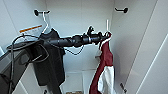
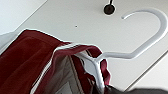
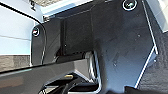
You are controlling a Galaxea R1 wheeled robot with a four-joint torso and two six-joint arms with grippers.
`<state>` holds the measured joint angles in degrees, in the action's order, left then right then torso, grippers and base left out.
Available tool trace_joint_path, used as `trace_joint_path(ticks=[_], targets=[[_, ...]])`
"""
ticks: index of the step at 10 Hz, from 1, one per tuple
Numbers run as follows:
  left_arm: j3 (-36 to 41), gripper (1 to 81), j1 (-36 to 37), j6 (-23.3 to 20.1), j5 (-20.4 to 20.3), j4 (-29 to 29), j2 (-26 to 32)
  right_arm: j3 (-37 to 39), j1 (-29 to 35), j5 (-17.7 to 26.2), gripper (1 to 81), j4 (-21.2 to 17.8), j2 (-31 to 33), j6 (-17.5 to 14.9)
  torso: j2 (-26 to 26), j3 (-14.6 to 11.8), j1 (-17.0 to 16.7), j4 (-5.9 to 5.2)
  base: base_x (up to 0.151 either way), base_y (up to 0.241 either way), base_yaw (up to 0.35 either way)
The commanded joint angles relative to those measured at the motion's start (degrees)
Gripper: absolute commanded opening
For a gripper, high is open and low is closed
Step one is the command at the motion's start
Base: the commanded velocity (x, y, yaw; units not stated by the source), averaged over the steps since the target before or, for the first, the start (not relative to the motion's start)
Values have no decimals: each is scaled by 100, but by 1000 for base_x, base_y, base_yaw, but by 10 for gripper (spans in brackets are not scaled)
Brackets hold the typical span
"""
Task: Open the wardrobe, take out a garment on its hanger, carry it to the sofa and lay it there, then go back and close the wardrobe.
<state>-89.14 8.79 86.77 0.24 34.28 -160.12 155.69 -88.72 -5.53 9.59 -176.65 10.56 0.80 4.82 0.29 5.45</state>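
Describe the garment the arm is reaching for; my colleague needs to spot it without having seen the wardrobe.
Look inside the open white wardrobe. Two garments hang there; the one wanted is the jacket on the right, at the arm's tip. It is maroon with white, unlike the black T-shirt on the left.

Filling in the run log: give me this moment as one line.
wardrobe: open | left gripper: at white hanger of maroon white-sleeved jacket | hook: off black peg | black T-shirt: hanging

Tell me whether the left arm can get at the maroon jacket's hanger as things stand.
Probably yes. The left gripper is already at the hanger, just below its hook, with the wardrobe open and nothing between them. The black T-shirt hangs apart from it.
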Motion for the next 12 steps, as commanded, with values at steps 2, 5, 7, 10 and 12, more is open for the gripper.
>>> trace_joint_path(ticks=[2, 5, 7, 10, 12], targets=[[63, 10, 1059, -126, -358, 237, 24, -39, 201, 299, 811, 34, -22, -1, 0, -96, 0, 0, 0, 0, 0], [142, 10, 900, -126, -350, 316, 59, -39, 210, 299, 811, 34, -30, -1, 2, -144, -9, 0, 0, 0, 0], [142, 10, 900, -125, -358, 307, 85, -31, 210, 299, 811, 34, -30, -1, 2, -144, -6, 0, -32, 0, 0], [212, 10, 892, -117, -358, 307, 112, -39, 210, 299, 811, 34, -30, -10, 0, -147, -6, 0, -81, 0, 0], [230, 10, 892, -117, -358, 299, 103, -39, 210, 299, 811, 34, -22, -10, 0, -147, -9, 0, -90, 0, 0]])
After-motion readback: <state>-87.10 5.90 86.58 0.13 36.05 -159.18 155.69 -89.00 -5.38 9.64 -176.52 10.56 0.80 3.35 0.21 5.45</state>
